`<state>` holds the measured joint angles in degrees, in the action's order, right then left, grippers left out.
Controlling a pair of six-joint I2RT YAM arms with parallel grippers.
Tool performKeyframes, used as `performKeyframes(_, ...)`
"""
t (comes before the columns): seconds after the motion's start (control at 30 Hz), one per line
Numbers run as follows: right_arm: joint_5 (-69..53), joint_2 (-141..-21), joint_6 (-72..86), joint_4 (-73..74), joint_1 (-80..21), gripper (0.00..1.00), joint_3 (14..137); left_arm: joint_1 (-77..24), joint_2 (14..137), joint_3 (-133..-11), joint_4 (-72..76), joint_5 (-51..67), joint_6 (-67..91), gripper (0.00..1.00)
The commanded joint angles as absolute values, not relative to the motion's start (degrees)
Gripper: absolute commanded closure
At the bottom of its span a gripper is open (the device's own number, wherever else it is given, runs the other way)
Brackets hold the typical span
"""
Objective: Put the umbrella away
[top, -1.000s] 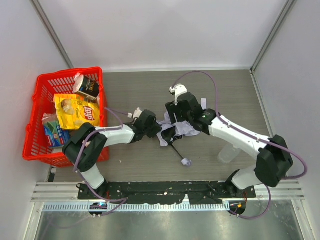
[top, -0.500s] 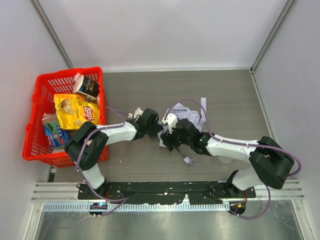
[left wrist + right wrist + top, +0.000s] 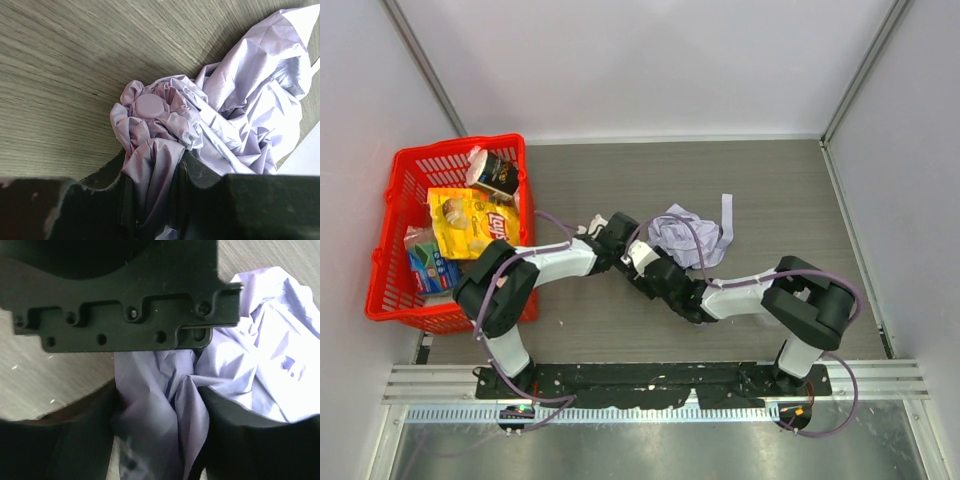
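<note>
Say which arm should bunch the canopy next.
Right, probably. Left claw is shut on the umbrella by its cap, anchoring it. Right claw straddles it with jaws wide, ready to squeeze.

The umbrella (image 3: 682,236) is lying collapsed on the wooden table (image 3: 775,180), near its middle. Its pale lavender-grey canopy (image 3: 250,110) is sitting crumpled in a loose heap, neither folded nor rolled. A narrow strap (image 3: 726,216) of the same fabric is trailing out from the heap's right side, pointing toward the far edge. At one end the cloth is bunching into tight pleats around a small round lavender cap (image 3: 150,105), which is resting close to the tabletop. The fabric is showing sharp creases and a slight sheen.
</note>
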<state>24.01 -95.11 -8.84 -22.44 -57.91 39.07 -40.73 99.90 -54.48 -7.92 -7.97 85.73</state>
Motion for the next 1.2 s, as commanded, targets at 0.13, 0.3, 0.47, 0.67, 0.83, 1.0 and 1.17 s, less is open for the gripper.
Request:
performKeyframes(0.13,30.33,-103.26,-6.25,-25.40,-57.39,0.94,40.96,-40.87,102.75,-54.14,-15.21,-6.94,84.56,1.00)
performKeyframes(0.3,20.49,-102.31,2.96,-25.39,-55.46,0.99,37.45,-38.77,99.41,-52.30,-8.99,-7.48,79.73,0.86)
performKeyframes(0.47,5.05,-100.64,11.15,-30.32,-49.77,0.99,32.00,-35.07,94.84,-47.90,3.25,-5.01,73.14,0.33)
performKeyframes(0.67,-16.22,-100.28,21.42,-32.35,-39.83,0.99,31.46,-31.20,92.55,-46.41,6.24,-0.26,69.00,0.00)
performKeyframes(0.83,-30.74,-104.84,29.35,-28.22,-32.88,0.99,36.73,-31.20,93.33,-43.95,10.70,5.18,71.71,0.00)
performKeyframes(1.0,-40.86,-113.18,38.40,-32.78,-28.04,0.99,39.11,-31.29,95.71,-43.07,14.76,6.68,73.74,0.00)
performKeyframes(1.17,-45.16,-115.84,43.92,-37.51,-24.71,0.99,39.11,-31.46,95.19,-44.56,12.84,5.37,73.13,0.00)
